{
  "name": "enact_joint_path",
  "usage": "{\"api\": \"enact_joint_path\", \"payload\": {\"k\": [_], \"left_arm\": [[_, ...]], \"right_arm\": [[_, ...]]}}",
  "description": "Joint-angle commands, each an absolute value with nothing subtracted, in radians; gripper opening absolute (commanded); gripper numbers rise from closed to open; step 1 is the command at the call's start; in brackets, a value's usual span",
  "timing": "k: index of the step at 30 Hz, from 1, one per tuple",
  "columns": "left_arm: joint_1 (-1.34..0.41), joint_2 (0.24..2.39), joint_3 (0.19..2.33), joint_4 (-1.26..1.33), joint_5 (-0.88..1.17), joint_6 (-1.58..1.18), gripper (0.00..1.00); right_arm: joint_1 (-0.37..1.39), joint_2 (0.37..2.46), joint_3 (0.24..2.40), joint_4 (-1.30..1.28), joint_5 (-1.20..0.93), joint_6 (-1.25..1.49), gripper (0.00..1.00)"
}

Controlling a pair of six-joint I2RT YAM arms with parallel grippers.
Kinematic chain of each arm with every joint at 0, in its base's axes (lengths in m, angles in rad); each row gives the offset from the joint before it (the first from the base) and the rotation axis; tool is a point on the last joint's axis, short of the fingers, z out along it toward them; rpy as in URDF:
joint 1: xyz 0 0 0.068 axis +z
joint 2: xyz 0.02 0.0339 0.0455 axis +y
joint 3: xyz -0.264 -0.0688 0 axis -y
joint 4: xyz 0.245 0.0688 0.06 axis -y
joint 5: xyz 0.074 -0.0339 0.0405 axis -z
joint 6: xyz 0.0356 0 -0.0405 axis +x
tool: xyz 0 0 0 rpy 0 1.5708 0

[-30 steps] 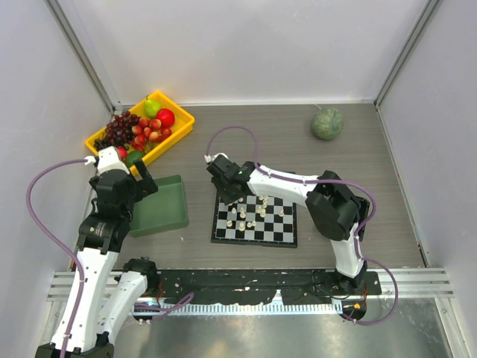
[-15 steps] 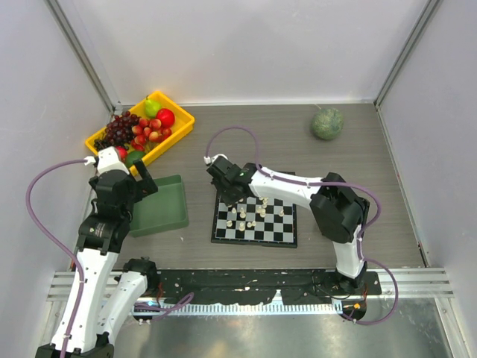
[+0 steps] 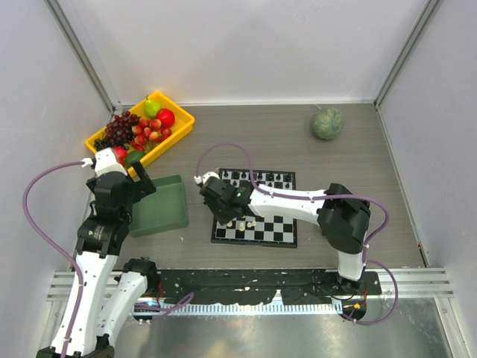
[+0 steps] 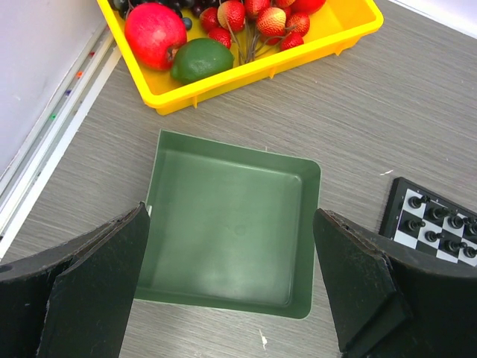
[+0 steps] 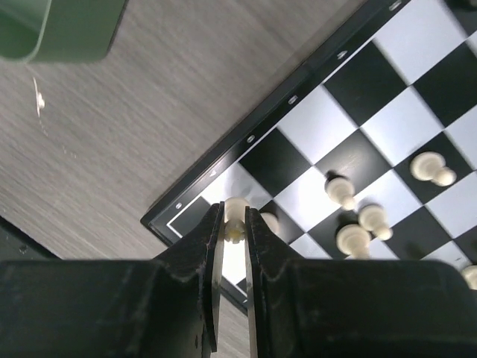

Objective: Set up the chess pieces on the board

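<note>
The checkered board (image 3: 277, 224) lies mid-table. Black pieces (image 3: 257, 179) line its far rows. A few cream pieces (image 3: 247, 223) stand near its near-left part. My right gripper (image 3: 227, 218) hangs over the board's near-left corner. In the right wrist view it (image 5: 234, 225) is shut on a cream piece (image 5: 235, 210) just above a corner square of the board (image 5: 309, 123); other cream pieces (image 5: 342, 190) stand to the right. My left gripper (image 3: 140, 186) is open and empty over the green tray (image 4: 231, 224). The board's corner with black pieces (image 4: 436, 226) shows at the right of the left wrist view.
A yellow bin (image 3: 179, 127) of fruit stands at the back left, also in the left wrist view (image 4: 261, 71). The green tray (image 3: 160, 205) lies left of the board. A green round fruit (image 3: 327, 123) sits at the back right.
My right gripper has moved from the board's far-left part toward its near-left corner, uncovering the black pieces on the far rows. The left arm has hardly moved.
</note>
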State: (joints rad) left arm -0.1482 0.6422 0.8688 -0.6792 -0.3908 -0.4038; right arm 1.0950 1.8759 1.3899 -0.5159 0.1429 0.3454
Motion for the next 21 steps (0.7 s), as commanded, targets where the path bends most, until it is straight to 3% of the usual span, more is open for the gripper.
{"api": "enact_joint_path", "payload": {"k": [1, 21], "left_arm": [[-0.141, 0.621, 0.862, -0.663, -0.419, -0.406, 0.99], [-0.141, 0.618, 0.865, -0.658, -0.422, -0.405, 0.99]], "right_arm": [[1.143, 1.847, 1.371, -0.488, 0.135, 0.368, 0.16], [1.19, 1.894, 1.37, -0.514, 0.198, 0.396, 0.16]]}}
